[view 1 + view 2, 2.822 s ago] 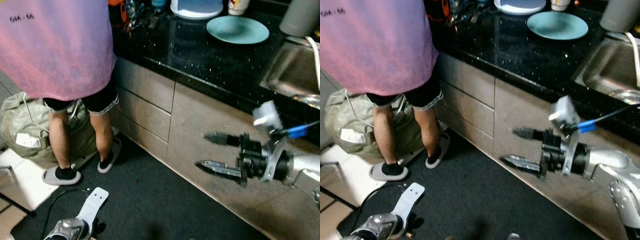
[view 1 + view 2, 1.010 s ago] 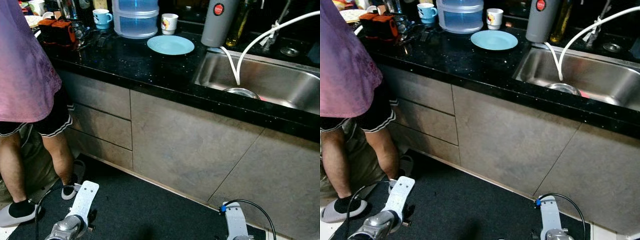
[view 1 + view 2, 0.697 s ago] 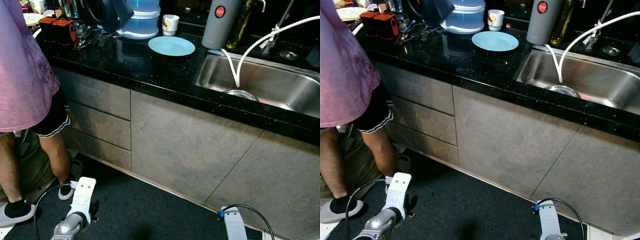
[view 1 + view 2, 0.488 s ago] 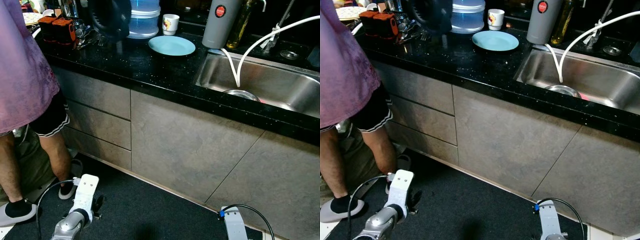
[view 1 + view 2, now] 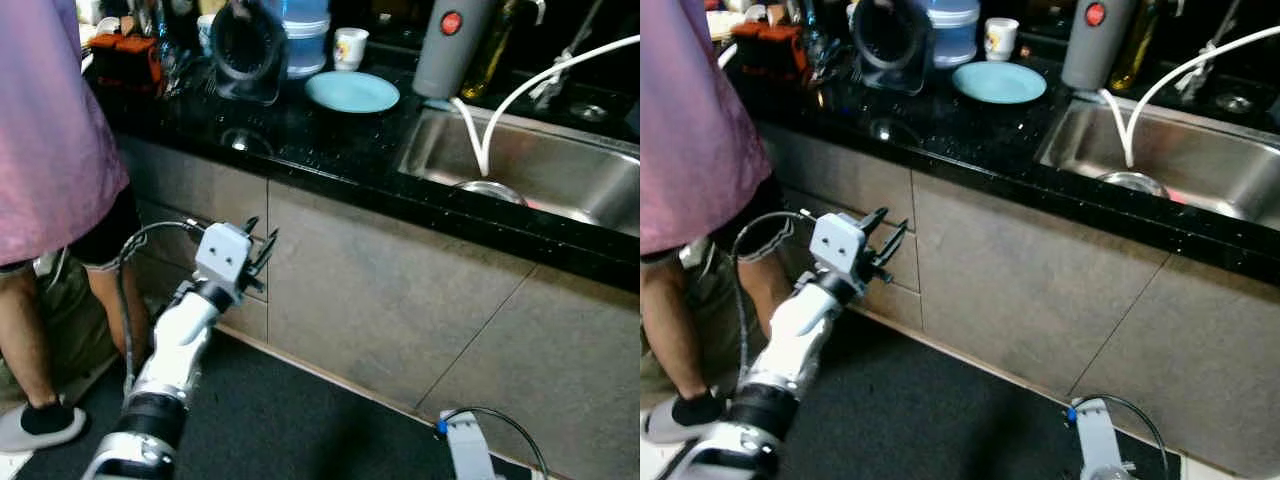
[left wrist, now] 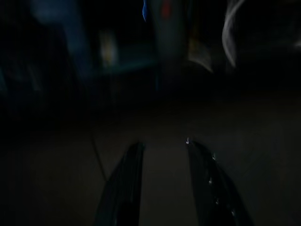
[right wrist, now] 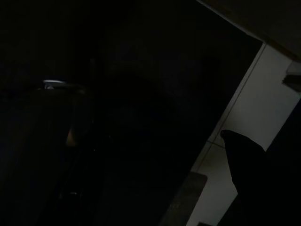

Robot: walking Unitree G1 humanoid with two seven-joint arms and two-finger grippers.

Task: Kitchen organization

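I have the left gripper [image 5: 262,255] raised at the left centre of the frame, in front of the grey drawer fronts [image 5: 205,195] under the black desk [image 5: 330,140]. Its jaws are apart, the two black fingers [image 6: 129,181] spread with a clear gap in the dark left wrist view; nothing sits between them. They point toward the cabinet face and, as far as I can see, touch nothing.

On the desk at upper centre lies a light blue plate [image 5: 352,91]. Left of it stands a dark fan, its round face toward me, in front of a clear blue container [image 5: 305,30]. A white mug [image 5: 350,46] stands behind the plate, and a grey flask [image 5: 452,45] stands beside the steel sink [image 5: 560,170] at upper right, where a white hose [image 5: 520,90] curves down into the basin.

A person in a pink shirt [image 5: 50,130] stands at the far left edge.

My right arm hangs low at the bottom right; I cannot tell how its jaws stand, the right wrist view being nearly black.
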